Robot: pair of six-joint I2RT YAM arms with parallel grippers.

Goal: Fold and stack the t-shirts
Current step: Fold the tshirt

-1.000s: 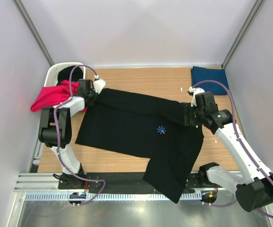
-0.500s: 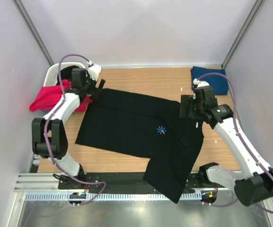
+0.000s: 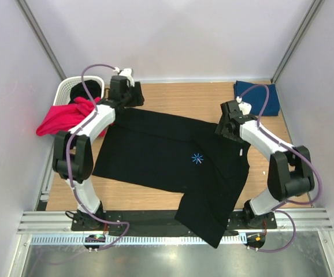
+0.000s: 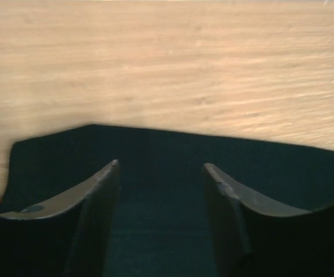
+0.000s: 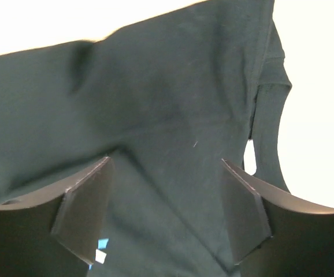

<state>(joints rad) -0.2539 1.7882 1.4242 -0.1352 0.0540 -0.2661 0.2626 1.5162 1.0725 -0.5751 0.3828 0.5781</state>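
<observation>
Left gripper (image 4: 161,166) is spread wide with nothing pinched. Its 2 fingers hang over the far-left corner of the black t-shirt (image 3: 167,153), with the cloth edge and bare desk (image 3: 178,98) just beyond the tips. Can't tell from the wrist view whether the tips touch the cloth.

Right gripper (image 5: 166,163) is also wide and empty, over the far-right part of the black t-shirt. Only dark cloth shows between its 2 fingers, and a seam runs past the right one.

Black t-shirt lies spread out and skewed on the desk, mostly flat. The small blue mark (image 3: 197,158) faces up near its middle. Its near end drapes past the desk's near edge, between the 2 arm bases.

Navy t-shirt (image 3: 256,95) is folded and sits far-right of the black t-shirt, clear of it.

Magenta-red t-shirt (image 3: 63,118) is bunched up left of the black t-shirt, just beside its far-left corner. It hangs over the rim of the white laundry basket (image 3: 69,88), and something dark lies inside that basket.
</observation>
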